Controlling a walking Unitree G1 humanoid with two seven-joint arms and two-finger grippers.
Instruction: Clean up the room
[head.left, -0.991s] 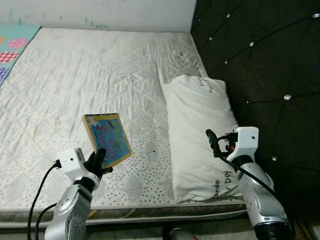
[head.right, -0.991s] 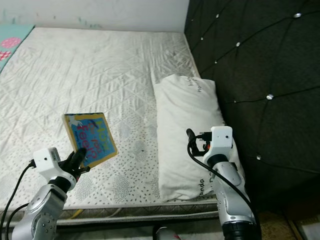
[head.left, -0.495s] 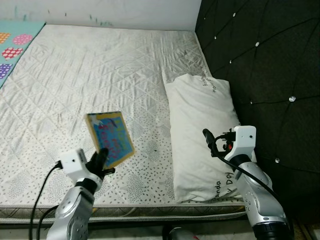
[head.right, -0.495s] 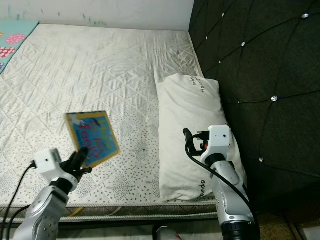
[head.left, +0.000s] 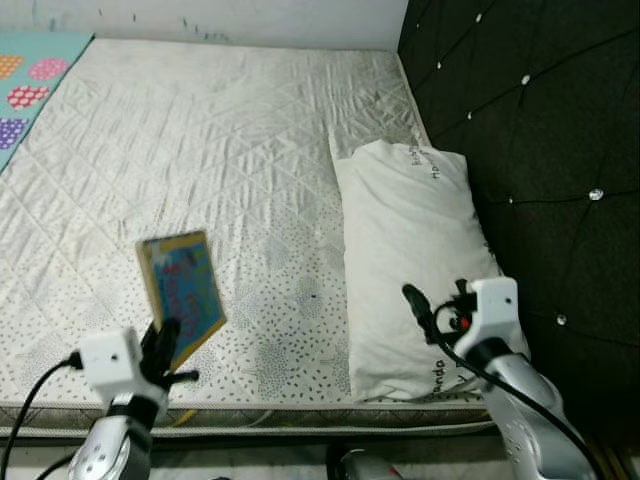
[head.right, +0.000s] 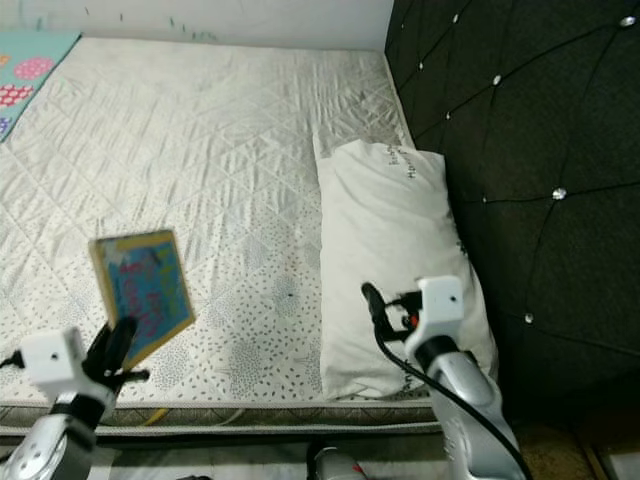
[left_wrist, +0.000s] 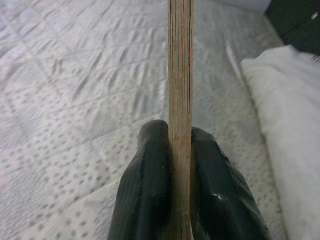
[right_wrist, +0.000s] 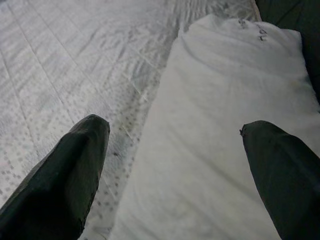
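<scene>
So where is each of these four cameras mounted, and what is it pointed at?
Left eye and right eye: on the head, looking down at the mattress, pillow and both arms.
Left wrist: along the left claw, shut on the book seen edge-on.
Right wrist: along the open right claw, over the pillow.
Shared: mattress and pillow appear in every view.

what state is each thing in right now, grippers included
book: held upright above the mattress, clamped on edge
left gripper: shut on the book
right gripper: open, holding nothing, above the pillow
pillow: lying flat along the headboard side
mattress: bare, quilted
</scene>
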